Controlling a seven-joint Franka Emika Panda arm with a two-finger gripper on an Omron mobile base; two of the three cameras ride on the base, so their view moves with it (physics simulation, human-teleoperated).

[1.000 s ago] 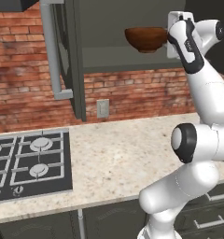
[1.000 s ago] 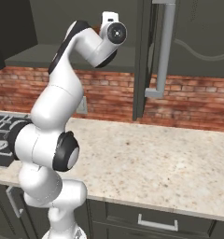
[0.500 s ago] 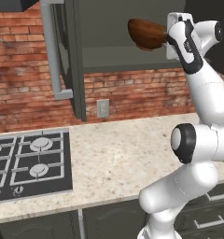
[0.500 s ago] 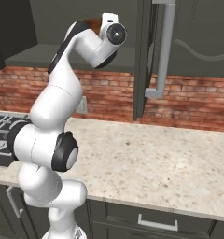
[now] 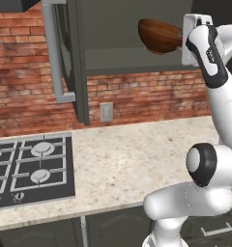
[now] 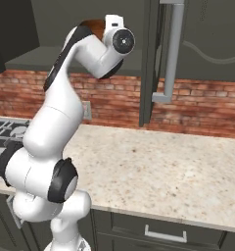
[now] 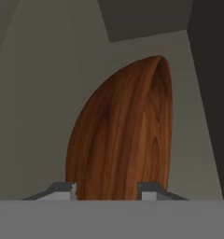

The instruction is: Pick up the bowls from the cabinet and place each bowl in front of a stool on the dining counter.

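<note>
Bowl (image 5: pixel 159 36) tilted in open cabinet (image 5: pixel 123 53), hand view shows jaws clamping it

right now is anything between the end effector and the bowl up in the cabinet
Nothing visible. The wooden bowl already sits between the end effector's fingertips, tilted and lifted off the cabinet shelf. The open cabinet door hangs off to the left in the left base view, clear of it.

Evenly lit, rendered and slightly soft; dim inside the cabinet (image 5: pixel 127 29), faint sheen on the bowl (image 7: pixel 125 135)
</note>
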